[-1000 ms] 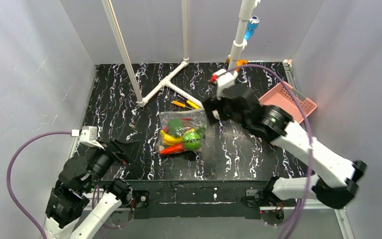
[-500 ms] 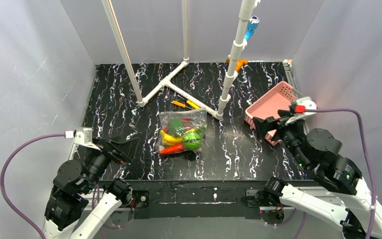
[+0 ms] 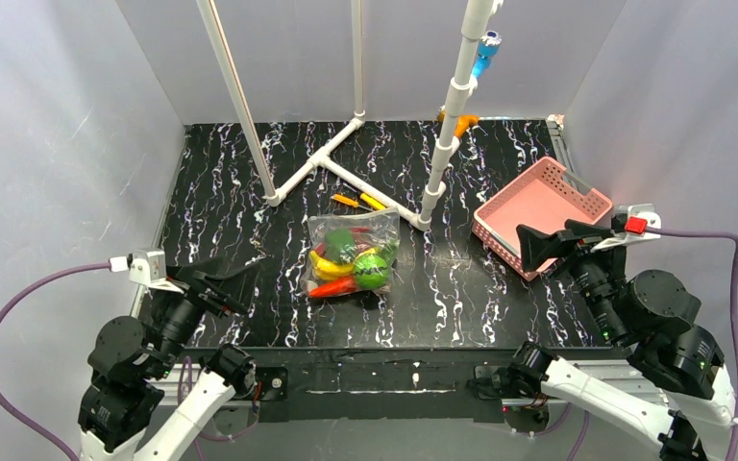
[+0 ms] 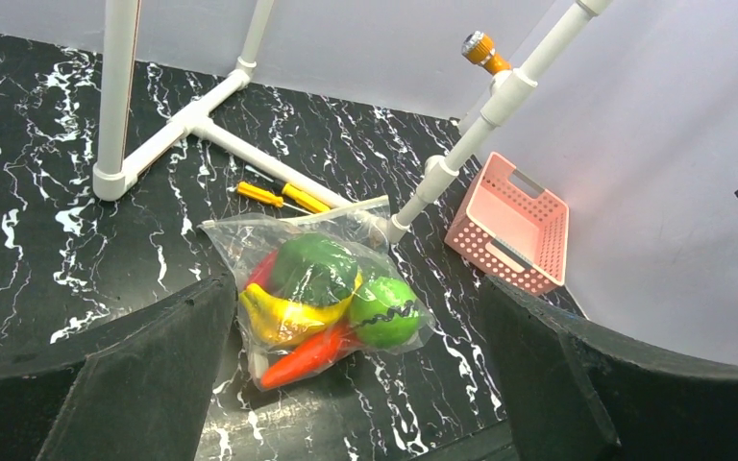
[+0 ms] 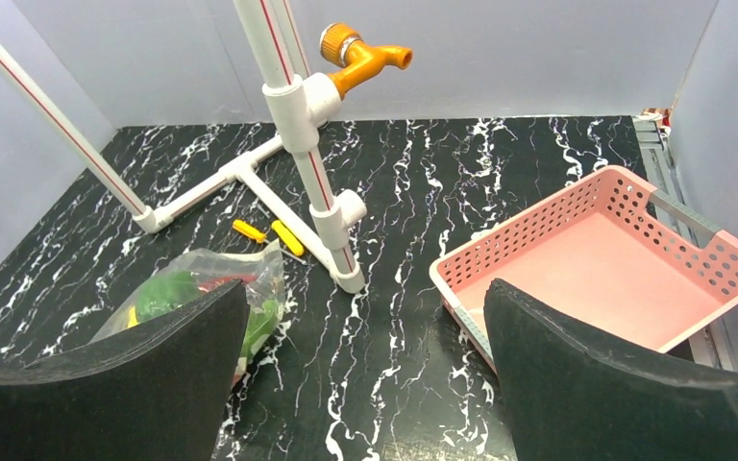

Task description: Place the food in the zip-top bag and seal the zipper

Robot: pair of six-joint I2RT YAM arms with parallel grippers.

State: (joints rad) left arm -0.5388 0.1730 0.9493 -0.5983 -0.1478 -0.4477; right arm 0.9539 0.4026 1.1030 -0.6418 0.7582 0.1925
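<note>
Clear plastic first: the zip-top bag lies flat near the middle of the black marbled bench, and the food is inside it. I can make out a green round one, a yellow banana, a red-orange pepper along the near edge, plus a darker green piece. The bag's mouth faces the far side, and the zipper runs along that edge, just beside two little yellow and orange screwdrivers. Honestly I can't tell if the strip is pressed closed or not. Neither arm is anywhere near the bag. The left arm is folded up tight at the near-left corner, with its left tool held high over the near-left part of the bench and aimed across at the bag. Its wrist view shows both fingers spread wide with nothing between them. The right arm is folded at the near-right corner with the wrist held high, and the right tool points left, over the near corner of the pink basket. Its fingers are also gaping wide and holding nothing. The basket sits well apart from the bag, over on the right. A white pipe frame stands behind the bag, with an orange tap on one upright.
</note>
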